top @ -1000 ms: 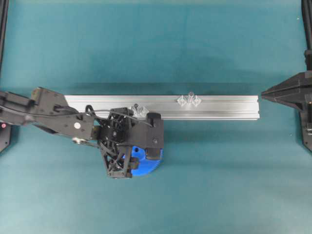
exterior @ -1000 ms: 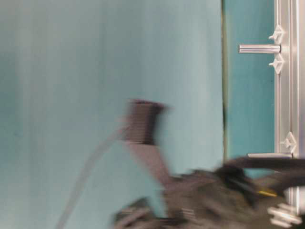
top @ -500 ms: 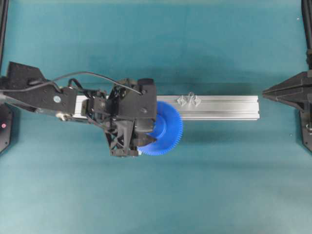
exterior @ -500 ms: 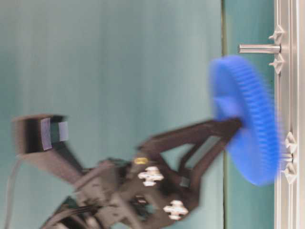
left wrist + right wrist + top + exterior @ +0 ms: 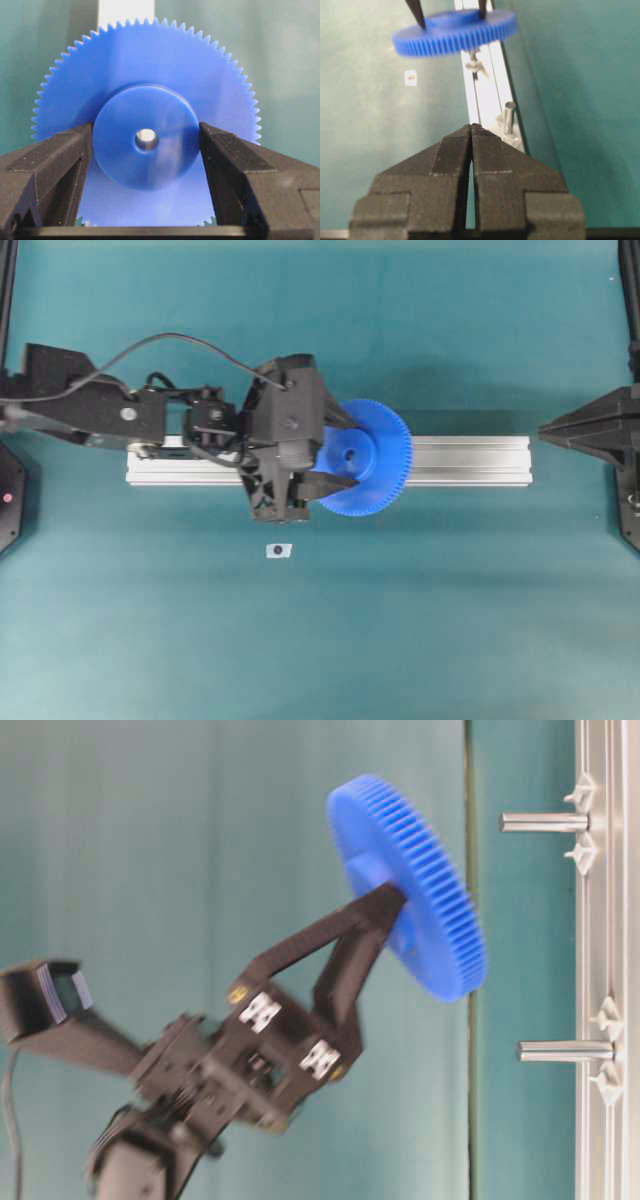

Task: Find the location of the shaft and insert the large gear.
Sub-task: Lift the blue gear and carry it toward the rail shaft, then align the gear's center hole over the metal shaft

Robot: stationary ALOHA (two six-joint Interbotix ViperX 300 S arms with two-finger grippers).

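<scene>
Even, bright light — soft shadows on the teal desk (image 5: 450, 620); the table-level view is slightly blurred, the wrist views' black fingers (image 5: 470, 165) soft.

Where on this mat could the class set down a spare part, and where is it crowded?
Free: the mat beyond the rail, and the stretch nearer than it, apart from a small white tag. Crowded: the rail's middle, where the left gripper holds the large gear above it.
</scene>
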